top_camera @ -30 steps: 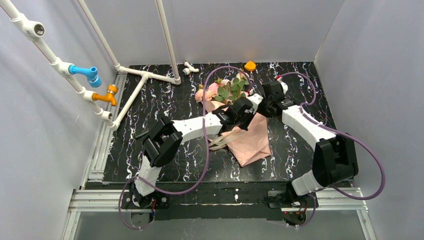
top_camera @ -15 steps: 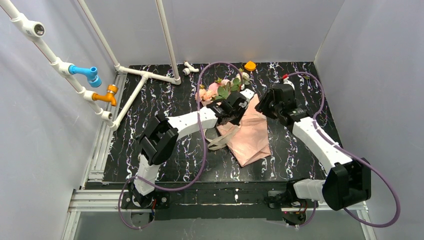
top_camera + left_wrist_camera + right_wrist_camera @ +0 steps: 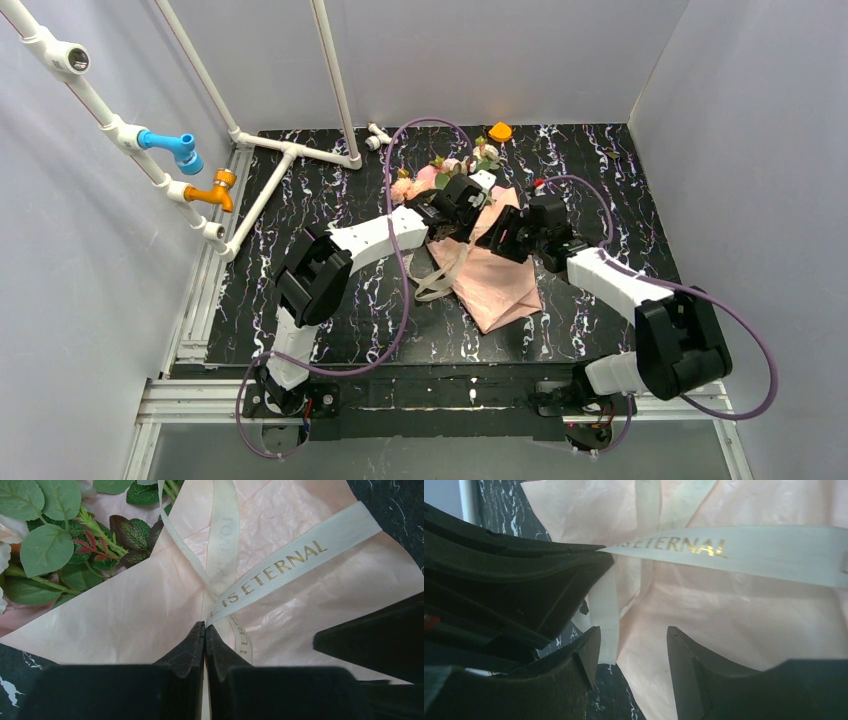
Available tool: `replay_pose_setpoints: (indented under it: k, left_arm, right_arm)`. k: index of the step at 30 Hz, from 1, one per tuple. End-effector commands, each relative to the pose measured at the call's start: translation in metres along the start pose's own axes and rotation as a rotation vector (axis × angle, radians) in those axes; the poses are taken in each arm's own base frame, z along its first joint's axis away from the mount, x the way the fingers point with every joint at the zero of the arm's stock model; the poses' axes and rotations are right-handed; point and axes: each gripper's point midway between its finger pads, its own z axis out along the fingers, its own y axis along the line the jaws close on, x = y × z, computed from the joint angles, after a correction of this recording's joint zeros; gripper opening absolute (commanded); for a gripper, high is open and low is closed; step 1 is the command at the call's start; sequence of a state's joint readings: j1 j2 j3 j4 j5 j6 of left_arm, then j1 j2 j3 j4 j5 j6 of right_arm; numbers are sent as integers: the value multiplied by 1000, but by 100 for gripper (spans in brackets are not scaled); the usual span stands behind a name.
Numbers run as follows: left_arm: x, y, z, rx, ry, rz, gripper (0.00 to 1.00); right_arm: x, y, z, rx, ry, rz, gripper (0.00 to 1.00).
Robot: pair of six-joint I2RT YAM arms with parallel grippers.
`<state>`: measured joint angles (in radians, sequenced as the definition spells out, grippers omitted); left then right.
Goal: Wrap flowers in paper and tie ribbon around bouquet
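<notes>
Your left gripper is pinched shut on the ribbon, right where its strands cross over the pink paper. Your right gripper hangs close by with its jaws apart, one ribbon strand just beside a finger, gripping nothing. Flowers stick out of the paper's wide end. You have the bouquet lying mid-way across the black marbled table.
</notes>
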<state>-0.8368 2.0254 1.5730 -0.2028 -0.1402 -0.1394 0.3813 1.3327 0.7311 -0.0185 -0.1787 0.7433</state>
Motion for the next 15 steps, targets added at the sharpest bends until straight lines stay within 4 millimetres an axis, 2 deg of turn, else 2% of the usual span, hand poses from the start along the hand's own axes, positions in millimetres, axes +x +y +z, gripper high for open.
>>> replay_pose_setpoints:
  k: [1, 6, 15]
  left_arm:
    - [-28, 1, -19, 30, -55, -33, 0]
    - [-27, 1, -19, 59, -46, -59, 0]
    - [-25, 2, -18, 72, -44, -69, 0]
  right_arm:
    - [-12, 34, 15, -131, -28, -24, 61]
    - [-11, 26, 34, -59, -22, -27, 58]
    - [-15, 10, 57, 123, -60, -96, 54]
